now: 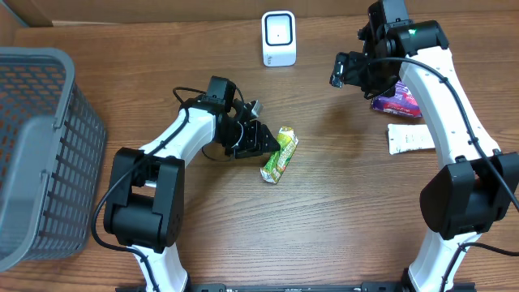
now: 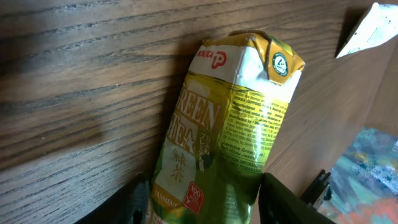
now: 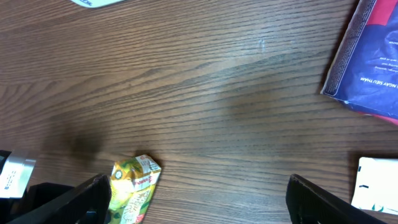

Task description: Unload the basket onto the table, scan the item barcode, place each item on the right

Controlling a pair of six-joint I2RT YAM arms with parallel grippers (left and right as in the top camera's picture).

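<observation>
Basically early stage, nothing scanned as far as the views show. The scanner (image 1: 278, 38) stands upright at the far edge of the table (image 1: 340, 211), with nothing held up in front of it. The green tea carton (image 1: 280, 154) lies flat on the wood, well short of the scanner on the robots' side and roughly in line with it. No barcode shows on the faces in view, only print and the logo, so I can't tell which side carries it.

The left gripper (image 1: 258, 139) is down at the carton, also on the near side of the scanner. In the left wrist view its fingers (image 2: 127, 202) sit either side of the carton's lower end, jaws partway apart. Whether they pinch it or just bracket it, I can't tell; the carton rests on the table either way.

The right gripper (image 1: 347, 71) hangs to the right of the scanner, about level with it, jaws spread wide and empty. The right wrist view shows wood between its fingers (image 3: 81, 196), with the end of the green tea carton beside the left one.

A purple packet (image 1: 397, 101) and a white packet (image 1: 412, 138) lie further right of the scanner, untouched. A grey basket (image 1: 32, 154) sits far to the scanner's left.

Left to do, by my read: get a firm hold, lift the carton, carry it to the scanner, turn the barcode face toward it.
</observation>
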